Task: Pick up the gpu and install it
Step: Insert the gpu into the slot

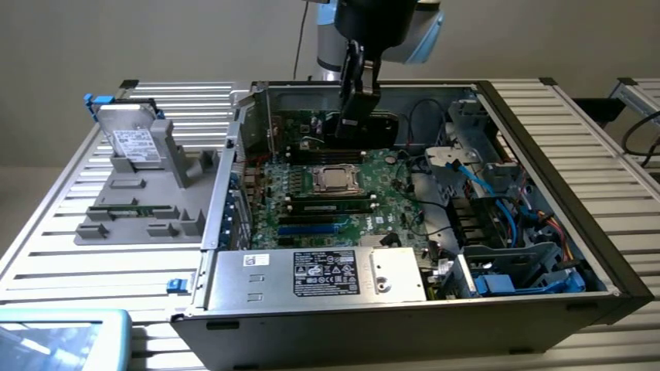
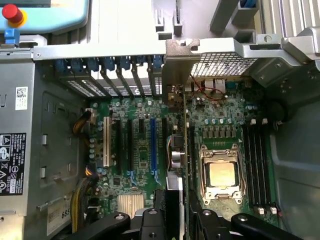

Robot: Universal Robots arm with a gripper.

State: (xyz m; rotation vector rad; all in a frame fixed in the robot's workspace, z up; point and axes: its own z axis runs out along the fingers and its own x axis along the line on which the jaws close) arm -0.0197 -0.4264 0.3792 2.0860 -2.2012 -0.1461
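While the gpu hangs edge-down inside the open computer case, the gripper has its jaws closed part-way onto the card's upper edge, one finger on each face, so the thin board is pinched flat and kept upright. Judged purpose of that hold: the connector edge faces the motherboard and the silver bracket sits against the rear slot openings of the case, as an expansion slot requires. In the wrist view the card runs edge-on just beside the blue slot, between it and the CPU socket. Whether its lower edge touches a slot I cannot tell. Contents of the case, besides the board: installed memory sticks, a power supply with a black label at the near end, a drive cage and blue cables on the exterior view's right. Outside it, on the slatted table, a grey fixture tray holds a silver drive standing upright and a green memory stick lying in its groove.
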